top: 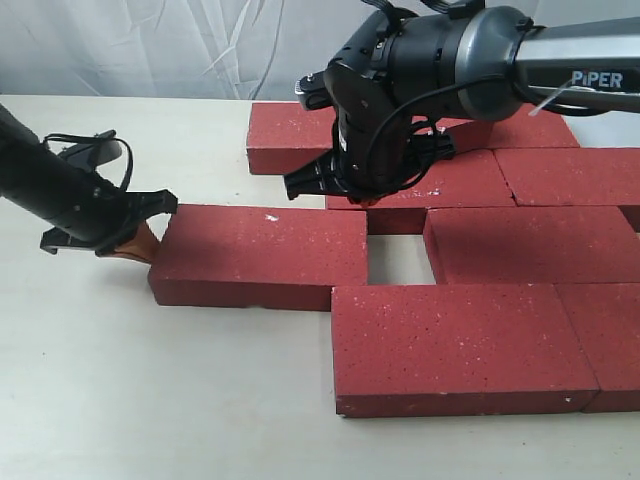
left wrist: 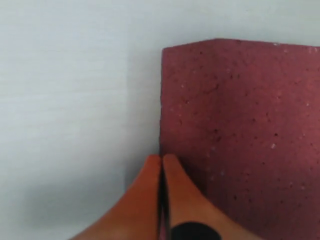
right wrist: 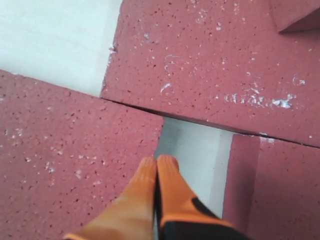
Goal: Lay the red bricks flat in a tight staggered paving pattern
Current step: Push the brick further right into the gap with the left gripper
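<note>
- Pale counter (top: 110, 400), with a crinkled white sheet (top: 150, 45) hung behind it.
- Red bricks (top: 460, 345) lie flat on the right half of the counter in staggered rows running near to far. Most joints are tight.
- Near row: two bricks end to end, the right one cut off by the frame edge.
- Middle-row left brick (top: 260, 255) sticks out left past the near row.
- A gap (top: 395, 260) showing bare counter separates it from the middle-row right brick (top: 530, 245).
- Far rows: more bricks, partly hidden by the right arm. The far-left brick (top: 285, 135) lies apart from the middle-row left brick.
- Left end effector (top: 150, 238) is low at the counter, at the left end of the middle-row left brick.
- Its orange fingers (left wrist: 147, 185) are pressed together with nothing between them, tips right at the brick's end edge.
- Right end effector (top: 362, 198) is at the far side of the gap, in front of the far rows.
- Its orange fingers (right wrist: 142, 185) are pressed together and hold nothing. The tips sit over the bare strip, beside the middle-row left brick's corner.
- The right tips touch neither brick nor counter.
</note>
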`<state>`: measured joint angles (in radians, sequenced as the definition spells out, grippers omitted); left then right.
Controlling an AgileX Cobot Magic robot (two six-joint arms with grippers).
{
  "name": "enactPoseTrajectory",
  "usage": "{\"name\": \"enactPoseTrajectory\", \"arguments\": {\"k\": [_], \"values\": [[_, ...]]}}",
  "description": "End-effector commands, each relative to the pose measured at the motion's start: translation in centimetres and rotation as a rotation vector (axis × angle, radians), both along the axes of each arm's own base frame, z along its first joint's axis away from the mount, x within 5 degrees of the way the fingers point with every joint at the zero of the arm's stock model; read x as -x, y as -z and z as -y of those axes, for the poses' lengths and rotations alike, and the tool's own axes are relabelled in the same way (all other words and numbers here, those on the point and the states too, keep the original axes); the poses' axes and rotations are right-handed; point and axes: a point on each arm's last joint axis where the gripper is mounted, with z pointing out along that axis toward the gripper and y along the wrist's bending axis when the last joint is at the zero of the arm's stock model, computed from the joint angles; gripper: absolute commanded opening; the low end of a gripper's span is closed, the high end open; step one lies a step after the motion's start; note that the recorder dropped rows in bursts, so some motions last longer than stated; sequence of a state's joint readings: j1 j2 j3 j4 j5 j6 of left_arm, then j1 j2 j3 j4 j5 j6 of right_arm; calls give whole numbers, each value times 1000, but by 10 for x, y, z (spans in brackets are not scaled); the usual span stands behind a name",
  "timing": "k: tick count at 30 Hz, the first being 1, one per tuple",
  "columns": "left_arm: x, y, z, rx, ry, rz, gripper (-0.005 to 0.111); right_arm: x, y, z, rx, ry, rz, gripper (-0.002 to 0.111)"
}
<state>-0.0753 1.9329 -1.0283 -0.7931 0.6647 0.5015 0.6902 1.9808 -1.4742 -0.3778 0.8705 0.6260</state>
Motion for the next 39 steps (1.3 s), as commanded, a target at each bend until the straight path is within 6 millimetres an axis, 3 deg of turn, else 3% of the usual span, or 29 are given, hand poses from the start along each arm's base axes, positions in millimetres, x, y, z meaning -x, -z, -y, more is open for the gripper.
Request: {"name": "enactPoseTrajectory", "arguments": {"k": [1, 7, 13, 17, 28, 39], "values": [[4, -2, 24, 38, 35, -9, 0, 0, -4, 2, -7, 0, 9, -1], [6, -2, 30, 22, 67, -3, 0, 0, -3, 2, -9, 4, 3, -1], [1, 0, 6, -20, 32, 10, 0, 1, -3, 3, 0, 7, -4, -1], [0, 0, 1, -15, 10, 9, 0, 1, -3, 3, 0, 7, -4, -1], [8, -2, 44, 25, 77, 18, 0, 1, -3, 3, 1, 5, -4, -1], [10, -3, 59, 53, 87, 38, 0, 2, -3, 2, -10, 12, -13, -1]]}}
